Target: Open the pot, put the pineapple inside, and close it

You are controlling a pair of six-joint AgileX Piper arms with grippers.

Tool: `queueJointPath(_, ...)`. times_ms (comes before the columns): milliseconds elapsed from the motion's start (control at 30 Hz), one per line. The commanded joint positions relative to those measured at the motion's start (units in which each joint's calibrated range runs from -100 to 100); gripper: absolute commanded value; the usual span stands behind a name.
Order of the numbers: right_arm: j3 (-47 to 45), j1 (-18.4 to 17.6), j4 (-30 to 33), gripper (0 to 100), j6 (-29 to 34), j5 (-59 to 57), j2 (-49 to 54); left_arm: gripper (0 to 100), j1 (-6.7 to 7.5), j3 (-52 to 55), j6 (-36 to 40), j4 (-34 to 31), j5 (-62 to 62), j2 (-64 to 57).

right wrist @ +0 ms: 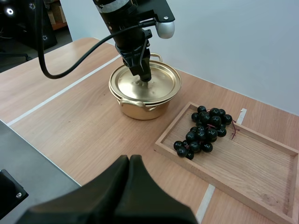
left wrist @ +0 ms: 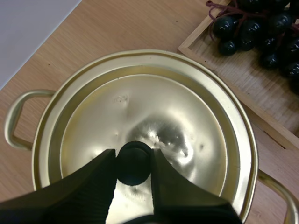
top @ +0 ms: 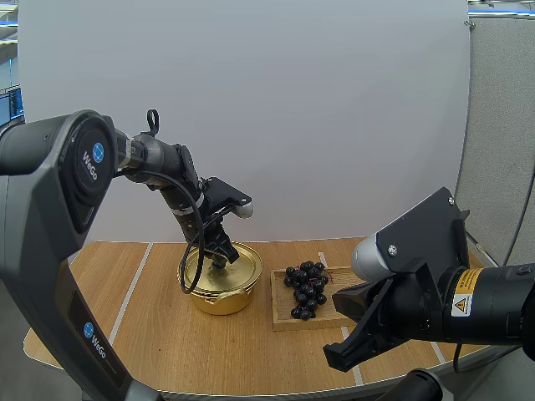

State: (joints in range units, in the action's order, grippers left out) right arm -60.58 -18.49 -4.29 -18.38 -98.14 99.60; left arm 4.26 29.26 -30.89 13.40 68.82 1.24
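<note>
Clearly left tool grips lid knob, half hiding it.

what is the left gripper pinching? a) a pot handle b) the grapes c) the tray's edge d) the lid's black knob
D: the left gripper pinches the black knob at the middle of the lid, which sits on the pot.
</note>
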Motion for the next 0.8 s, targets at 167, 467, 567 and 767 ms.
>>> queueJointPath(167,0.0,0.2,-0.1,0,0.1,-0.4,0.4,0,0.06,0.1,-0.2,-1.1,3.0,0.9)
queueJointPath(467,0.0,0.2,-0.1,0,0.1,-0.4,0.4,10,0.06,0.1,-0.2,-1.0,3.2,0.9)
queueJointPath(567,0.0,0.2,-0.1,0,0.1,-0.4,0.4,51,0.06,0.1,-1.1,-1.7,4.4,0.9)
queueJointPath(767,0.0,0.2,-0.1,0,0.1,-0.4,0.4,100,0.06,0.1,-1.3,-2.0,6.6,0.9)
